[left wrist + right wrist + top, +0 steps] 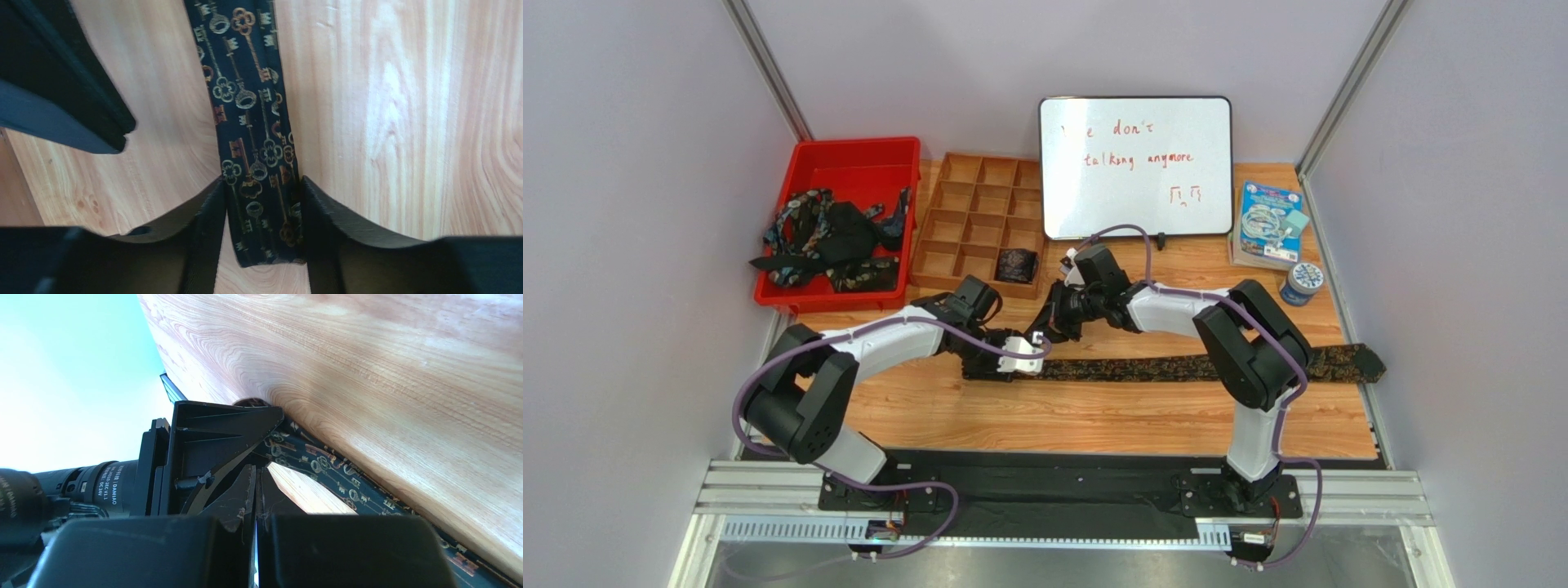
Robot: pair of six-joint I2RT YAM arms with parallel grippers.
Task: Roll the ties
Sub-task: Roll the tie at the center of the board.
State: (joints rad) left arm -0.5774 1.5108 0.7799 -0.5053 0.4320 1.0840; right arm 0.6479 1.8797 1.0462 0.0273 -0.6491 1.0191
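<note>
Our left gripper point(261, 190) has its two fingers point(205, 226) half open, one on each side of the thin end of the tie point(245, 104). The tie lies flat on the table point(399, 122) and fills the gap between them. We cannot tell if they squeeze it yet. We think they stand this way to catch the end and start the roll.

Just past these fingers, our right gripper point(256, 478) is shut tight and holds nothing. Its tip sits low by the tie, maybe to press it flat.

From the fingers the tie runs far off to the right, not rolled yet. Behind the fingers, more ties point(824, 233) lie in a red bin point(848, 145).
</note>
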